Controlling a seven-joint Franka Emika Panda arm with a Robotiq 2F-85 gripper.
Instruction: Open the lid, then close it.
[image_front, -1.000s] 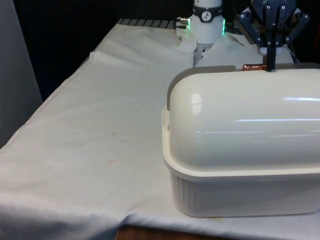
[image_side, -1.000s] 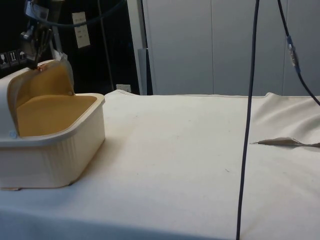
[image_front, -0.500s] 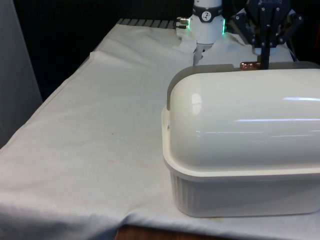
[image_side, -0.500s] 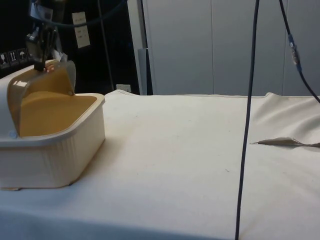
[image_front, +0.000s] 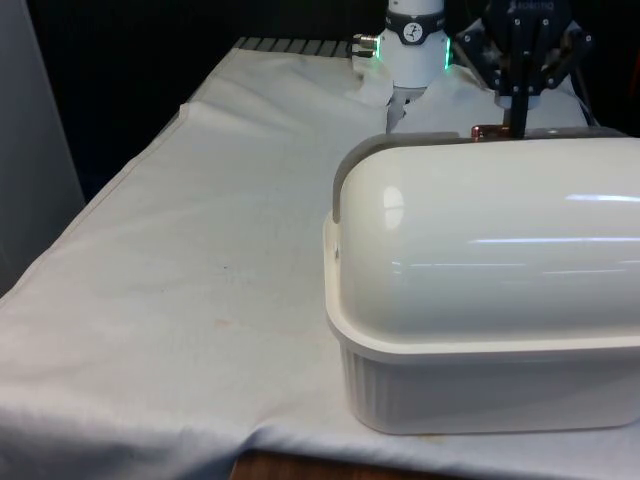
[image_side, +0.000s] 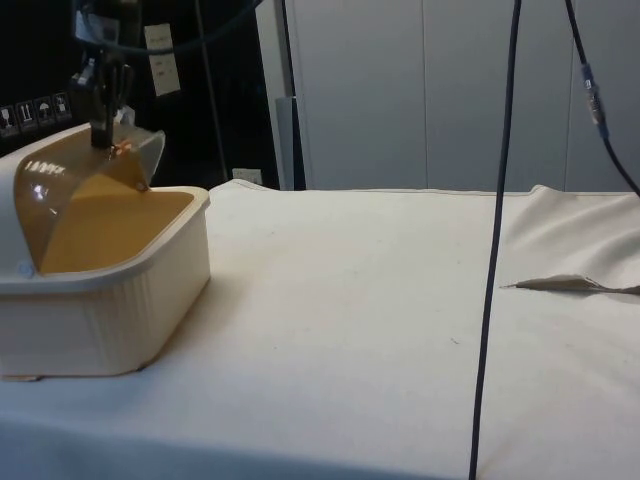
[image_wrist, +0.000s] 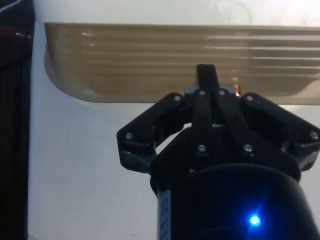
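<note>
The glossy cream plastic bread box (image_front: 480, 300) had a smooth rounded cover and a vertically ribbed cream base (image_side: 100, 325). Its translucent amber-brown roll lid (image_side: 70, 195) carried faint horizontal ridges in the wrist view (image_wrist: 175, 60), and a small copper-coloured handle (image_front: 490, 131) sat at its edge. The two-finger gripper (image_front: 518, 120) was plain black. The plain white tablecloth (image_front: 200, 260) bore a few faint brownish specks.

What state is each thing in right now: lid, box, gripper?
lid: partly open, rolled part way over the box
bread box: upright on the table, inside exposed on the side view's right
gripper: shut, pressing against the lid at its copper handle
</note>
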